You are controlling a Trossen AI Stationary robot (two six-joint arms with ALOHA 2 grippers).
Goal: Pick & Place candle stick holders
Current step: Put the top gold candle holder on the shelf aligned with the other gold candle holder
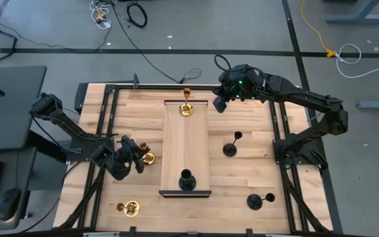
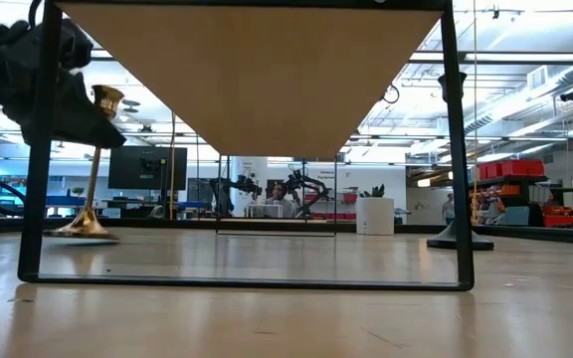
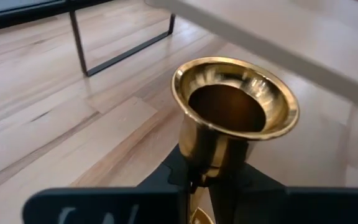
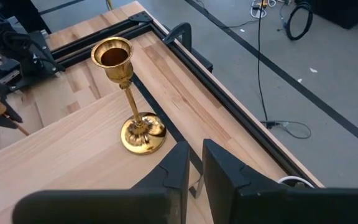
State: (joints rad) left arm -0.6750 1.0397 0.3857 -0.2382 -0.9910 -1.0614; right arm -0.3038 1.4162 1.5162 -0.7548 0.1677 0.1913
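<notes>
Left tool [image 1: 137, 160] pinches a gold holder [image 1: 147, 158] by its stem just left of the raised shelf [image 1: 185, 146]; keep it upright, lift clear of the shelf edge before crossing; right tool [image 1: 218, 103], nearly pressed together, waits by the shelf's far-end gold holder [image 1: 186, 108].

Three gold candle stick holders [image 1: 186, 108] and three black ones [image 1: 187, 180] (six altogether).

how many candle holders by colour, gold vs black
gold candle stick holders: 3 – on the raised shelf, in the left end effector, near table edge
black candle stick holders: 3 – on the shelf, two right of it
total: 6
</notes>
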